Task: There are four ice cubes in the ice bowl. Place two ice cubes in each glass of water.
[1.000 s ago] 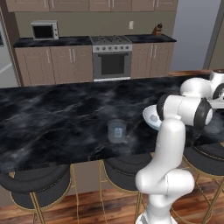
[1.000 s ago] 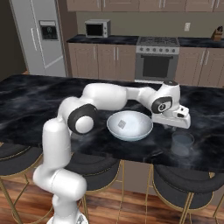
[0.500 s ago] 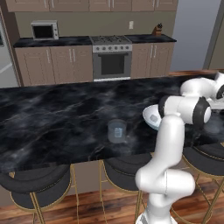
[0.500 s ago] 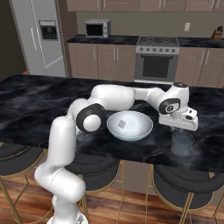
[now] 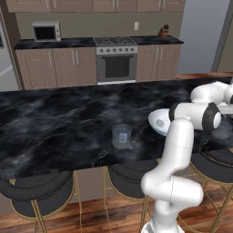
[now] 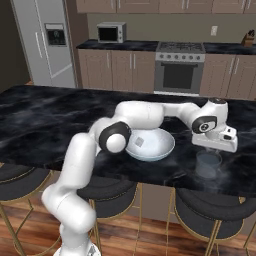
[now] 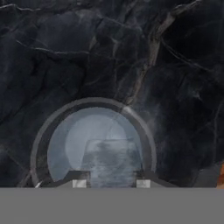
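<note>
The white ice bowl [image 6: 159,148] sits on the dark marble counter, partly behind my forearm, and one pale ice cube [image 6: 139,142] shows inside it. My gripper [image 6: 215,148] hovers just above the right-hand glass of water [image 6: 208,164]. In the hand view I look straight down into this glass [image 7: 59,151]. My gripper [image 7: 111,178] is shut on a pale translucent ice cube [image 7: 108,159] over the glass mouth. The other glass of water [image 5: 121,135] stands alone to the left of the bowl [image 5: 157,122].
Black bar stools [image 6: 207,210] line the near edge of the island counter [image 5: 59,127]. A stove [image 5: 116,63], a microwave [image 5: 46,32] and cabinets stand along the back wall. A fridge [image 6: 42,42] is at the far left.
My hand has swung to the right, away from the bowl's rim, and now hangs over the right-hand glass. The bowl and both glasses stay put.
</note>
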Controlling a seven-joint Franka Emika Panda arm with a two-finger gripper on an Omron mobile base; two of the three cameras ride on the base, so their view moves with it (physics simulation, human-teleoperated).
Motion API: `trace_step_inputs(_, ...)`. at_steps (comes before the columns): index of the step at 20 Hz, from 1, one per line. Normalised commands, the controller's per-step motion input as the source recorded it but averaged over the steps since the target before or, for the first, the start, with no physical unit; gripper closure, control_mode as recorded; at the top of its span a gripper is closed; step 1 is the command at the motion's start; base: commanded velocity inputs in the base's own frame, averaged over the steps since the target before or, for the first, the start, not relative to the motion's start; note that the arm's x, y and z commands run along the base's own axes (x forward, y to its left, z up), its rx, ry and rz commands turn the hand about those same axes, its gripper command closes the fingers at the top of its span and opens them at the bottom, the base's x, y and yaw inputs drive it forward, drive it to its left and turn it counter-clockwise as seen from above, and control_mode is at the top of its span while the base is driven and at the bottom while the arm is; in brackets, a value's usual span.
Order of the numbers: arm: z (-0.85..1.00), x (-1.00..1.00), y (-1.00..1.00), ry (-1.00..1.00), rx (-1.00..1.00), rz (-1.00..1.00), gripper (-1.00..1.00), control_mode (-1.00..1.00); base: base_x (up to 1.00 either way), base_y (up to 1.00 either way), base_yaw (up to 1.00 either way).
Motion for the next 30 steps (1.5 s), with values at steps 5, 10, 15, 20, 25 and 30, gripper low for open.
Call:
trace_step_inputs(5, -0.18, 0.26, -0.01, 0.0, 0.01, 0.0, 1.0, -1.0, 0.0, 0.0, 0.0)
trace_step_inputs(10, -0.36, 0.16, 0.0, 0.0, 0.0, 0.0, 1.0, -1.0, 0.0, 0.0, 0.0)
trace_step_inputs(15, -0.35, 0.18, 0.0, 0.0, 0.0, 0.0, 1.0, -1.0, 0.0, 0.0, 0.0)
trace_step_inputs(20, -0.18, 0.21, 0.0, 0.0, 0.0, 0.0, 1.0, -1.0, 0.0, 0.0, 0.0)
trace_step_inputs(25, 0.0, 0.01, 0.0, 0.0, 0.0, 0.0, -1.0, -1.0, 0.0, 0.0, 0.0)
trace_step_inputs(30, 0.29, -0.39, 0.0, -0.03, 0.0, 0.0, -1.0, -1.0, 0.0, 0.0, 0.0)
